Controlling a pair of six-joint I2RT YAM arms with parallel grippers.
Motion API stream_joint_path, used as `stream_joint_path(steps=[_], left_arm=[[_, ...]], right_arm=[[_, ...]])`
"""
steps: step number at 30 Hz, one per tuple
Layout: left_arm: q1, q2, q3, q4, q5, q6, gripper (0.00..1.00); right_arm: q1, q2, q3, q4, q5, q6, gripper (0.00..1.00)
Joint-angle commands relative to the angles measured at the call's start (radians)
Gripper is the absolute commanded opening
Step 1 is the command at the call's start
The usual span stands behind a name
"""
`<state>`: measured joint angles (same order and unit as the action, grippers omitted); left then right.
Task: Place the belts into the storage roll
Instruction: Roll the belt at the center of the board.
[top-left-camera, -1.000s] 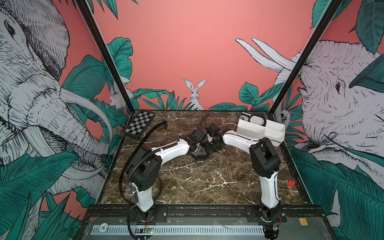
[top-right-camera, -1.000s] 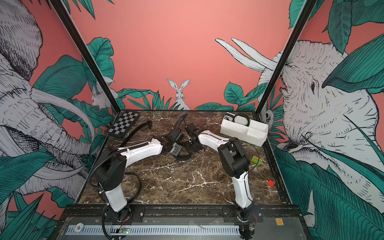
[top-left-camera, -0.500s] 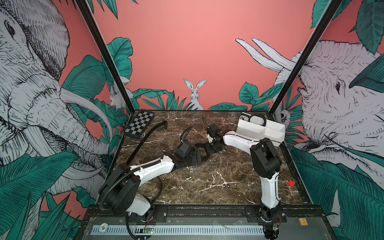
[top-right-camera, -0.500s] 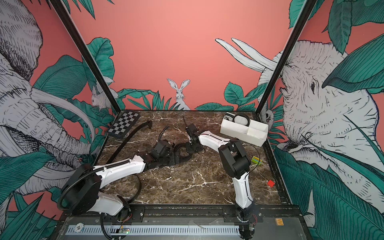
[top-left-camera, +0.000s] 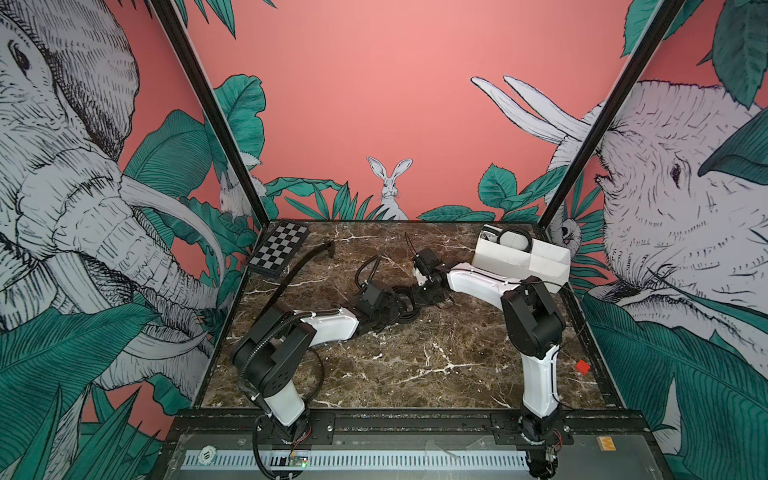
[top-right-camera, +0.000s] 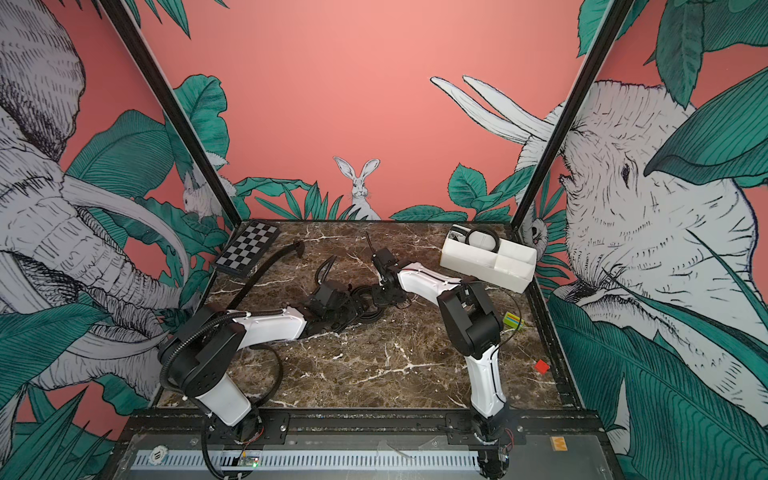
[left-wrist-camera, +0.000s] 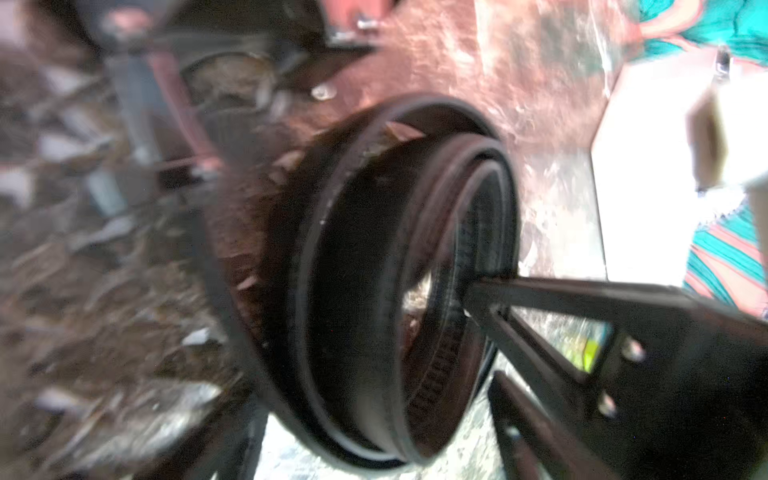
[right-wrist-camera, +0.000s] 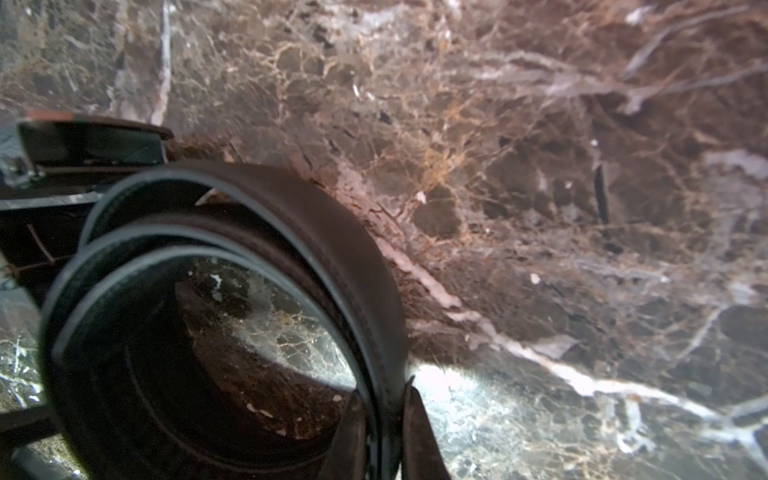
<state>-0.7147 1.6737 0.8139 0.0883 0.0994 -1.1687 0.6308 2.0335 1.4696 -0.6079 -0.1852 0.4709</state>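
**Two arms meet at a coiled belt in the middle of the counter**

Both arms reach toward the centre of the marble counter (top-left-camera: 415, 374). The left arm (top-left-camera: 328, 326) comes from the near left side and the right arm (top-left-camera: 473, 282) from the near right side. Between them sits a coiled belt (right-wrist-camera: 328, 241), a black strap wound in several turns and standing on its edge on the marble.

The right jaws are clamped on this coil. In the right wrist view the two fingers (right-wrist-camera: 419, 432) stand close together and pinch the outer turns of the strap between them.

The left jaws stand apart. The left wrist view is blurred. There, one finger (left-wrist-camera: 582, 303) has its tip at the rim of the coil. The other finger is on the opposite side of the coil and is too unsharp to tell if it touches.

The storage roll (top-left-camera: 519, 262), a white box with partitions, stands at the far right corner of the counter, well apart from the coil. A second belt (top-left-camera: 529, 242) sits rolled into a ring in its end compartment, the one nearer the far edge.

What looks like a third belt (top-left-camera: 297, 270) lies stretched out near the far left corner, just beside the checkerboard (top-left-camera: 280, 251). Its near end is hidden behind the left arm.

A small red block (top-left-camera: 582, 366) lies near the right edge.
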Motion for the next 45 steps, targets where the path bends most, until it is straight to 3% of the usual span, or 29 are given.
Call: stream_joint_path(steps=[1,5,12,14,16,22,24,30,34,38,45], left_arm=[[-0.002,0.014,0.118,-0.249,-0.043,0.053,0.76],[0.003,0.111,0.283,-0.492,-0.044,0.168,0.70],[0.008,0.218,0.321,-0.573,-0.011,0.180,0.55],[0.008,0.232,0.317,-0.586,-0.007,0.192,0.45],[0.008,0.246,0.314,-0.596,0.004,0.211,0.28],[0.035,0.315,0.347,-0.641,0.057,0.361,0.03],[0.035,0.318,0.349,-0.660,0.065,0.427,0.00],[0.026,0.274,0.340,-0.719,0.065,0.688,0.00],[-0.020,0.245,0.328,-0.775,0.030,0.873,0.00],[-0.037,0.174,0.258,-0.730,0.024,0.942,0.00],[-0.101,0.149,0.245,-0.759,-0.154,1.010,0.00]], right_arm=[[0.033,0.022,-0.052,-0.142,-0.022,-0.002,0.00],[0.038,0.017,-0.054,-0.137,-0.025,-0.001,0.00],[0.044,0.009,-0.054,-0.129,-0.041,0.009,0.00],[0.044,0.000,-0.057,-0.128,-0.046,0.009,0.00],[0.044,-0.011,-0.057,-0.132,-0.049,0.009,0.00],[0.033,-0.080,-0.063,-0.154,-0.043,0.011,0.26],[0.016,-0.136,-0.086,-0.153,-0.044,0.020,0.33],[-0.095,-0.317,-0.234,-0.124,-0.085,0.026,0.40],[-0.183,-0.358,-0.286,-0.101,-0.111,0.000,0.43],[-0.199,-0.307,-0.247,-0.089,-0.133,-0.003,0.48],[-0.193,-0.249,-0.292,0.192,-0.210,0.213,0.48]])
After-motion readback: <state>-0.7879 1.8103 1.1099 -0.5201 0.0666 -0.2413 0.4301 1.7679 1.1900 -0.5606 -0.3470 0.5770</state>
